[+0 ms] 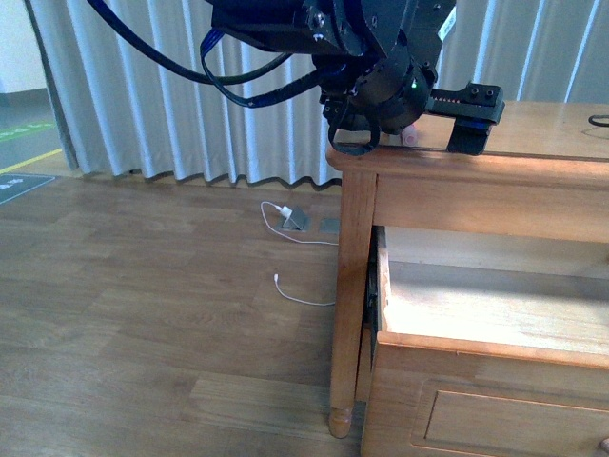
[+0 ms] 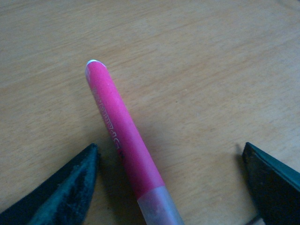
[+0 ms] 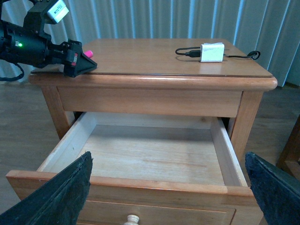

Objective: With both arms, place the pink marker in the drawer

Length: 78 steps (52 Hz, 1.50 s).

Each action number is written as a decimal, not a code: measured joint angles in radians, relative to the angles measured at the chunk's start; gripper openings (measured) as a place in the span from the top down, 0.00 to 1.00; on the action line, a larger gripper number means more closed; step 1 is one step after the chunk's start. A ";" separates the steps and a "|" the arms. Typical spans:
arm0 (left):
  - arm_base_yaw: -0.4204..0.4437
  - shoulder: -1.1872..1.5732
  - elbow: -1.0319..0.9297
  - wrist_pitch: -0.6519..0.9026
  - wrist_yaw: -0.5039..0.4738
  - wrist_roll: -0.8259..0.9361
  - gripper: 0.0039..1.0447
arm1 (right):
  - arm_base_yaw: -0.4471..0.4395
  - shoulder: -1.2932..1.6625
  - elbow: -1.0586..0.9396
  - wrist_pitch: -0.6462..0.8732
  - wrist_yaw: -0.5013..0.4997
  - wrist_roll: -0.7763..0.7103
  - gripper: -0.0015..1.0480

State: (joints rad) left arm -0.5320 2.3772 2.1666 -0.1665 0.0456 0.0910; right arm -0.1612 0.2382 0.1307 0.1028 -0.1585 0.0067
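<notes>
L gripper point(image 2: 168, 149): wide open, straddling pink marker point(image 2: 124, 136) mid-frame, not touching
R gripper point(image 3: 168, 158): I see it wide open, empty, over drawer point(image 3: 140, 185)

The pink marker point(image 2: 125, 136) is showing bright magenta with a frosted pale end, lower centre. The drawer point(image 3: 145, 154) is looking pale inside and honey-toned outside. Blue-grey curtains point(image 3: 164, 18) are showing above.

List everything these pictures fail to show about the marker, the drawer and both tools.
- Left wrist view: the pink marker's pale end is cut by the picture's edge, and its print is too blurred to read. Only the left tool's fingertips show.
- Right wrist view: only the right tool's fingertips show, and the drawer's knob is cut off.
- Front view: the left tool hides nearly all of the marker, and the right tool is out of frame.
</notes>
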 joint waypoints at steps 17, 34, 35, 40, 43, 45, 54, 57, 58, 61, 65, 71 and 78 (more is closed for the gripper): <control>0.013 -0.015 0.002 -0.054 -0.016 0.033 0.64 | 0.000 0.000 0.000 0.000 0.000 0.000 0.08; 0.035 -0.075 -0.085 -0.035 -0.016 0.059 0.87 | 0.000 0.000 0.000 0.000 0.000 0.000 0.08; 0.069 -0.238 -0.338 0.060 0.101 0.098 0.87 | 0.000 0.000 0.000 0.000 0.000 0.000 0.08; 0.089 -0.350 -0.465 0.076 0.172 0.136 0.87 | 0.000 0.000 0.000 0.000 0.000 0.000 0.08; 0.098 -0.404 -0.521 0.087 0.200 0.151 0.87 | 0.000 0.000 0.000 0.000 0.000 0.000 0.08; 0.105 -0.445 -0.566 0.101 0.224 0.159 0.87 | 0.000 0.000 0.000 0.000 0.000 0.000 0.08; 0.128 -0.565 -0.756 0.141 0.351 0.219 0.87 | 0.000 0.000 0.000 0.000 0.000 0.000 0.08; 0.127 -0.566 -0.797 0.156 0.363 0.250 0.87 | 0.000 0.000 0.000 0.000 0.000 0.000 0.08; 0.126 -0.565 -0.803 0.157 0.364 0.255 0.87 | 0.000 0.000 0.000 0.000 0.000 0.000 0.08; 0.119 -0.557 -0.826 0.166 0.373 0.280 0.87 | 0.000 0.000 0.000 0.000 0.000 0.000 0.08; 0.106 -0.538 -0.831 0.181 0.372 0.303 0.87 | 0.000 0.000 0.000 0.000 0.000 0.000 0.08; 0.087 -0.493 -0.816 0.206 0.345 0.308 0.87 | 0.000 0.000 0.000 0.000 0.000 0.000 0.08; 0.058 -0.383 -0.761 0.220 0.323 0.304 0.87 | 0.000 0.000 0.000 0.000 0.000 0.000 0.08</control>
State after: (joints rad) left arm -0.4740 1.9938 1.4052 0.0536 0.3687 0.3954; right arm -0.1612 0.2382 0.1307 0.1028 -0.1581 0.0067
